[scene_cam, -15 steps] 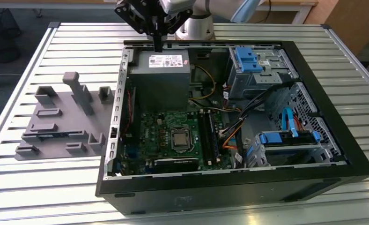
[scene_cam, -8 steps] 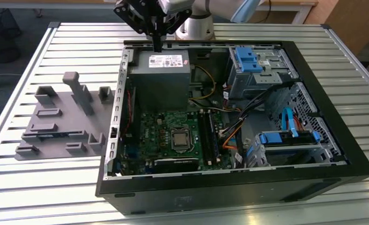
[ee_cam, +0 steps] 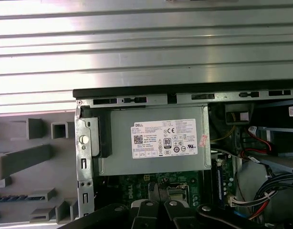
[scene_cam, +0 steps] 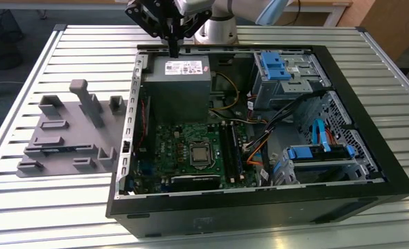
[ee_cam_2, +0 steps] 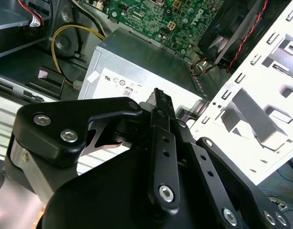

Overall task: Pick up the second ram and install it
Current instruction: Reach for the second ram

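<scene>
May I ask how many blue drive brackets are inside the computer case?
2, at the exterior view's right: far blue bracket on the far drive cage, near blue bracket on the near drive cage. Others may be hidden.

— What sort of place is this?
— A robotics lab or workshop. A slatted aluminium tabletop (scene_cam: 45, 212) carries an opened desktop computer case (scene_cam: 260, 210) and a grey plastic fixture tray (scene_cam: 66, 150), with a robot arm (scene_cam: 220, 21) rising behind.

Claw (scene_cam: 173, 49) hung clear over power supply (scene_cam: 180, 85), motherboard (scene_cam: 183, 145) was open from above, cables (scene_cam: 258, 139) and drive cage (scene_cam: 287, 78) crowded the exterior view's right.
</scene>
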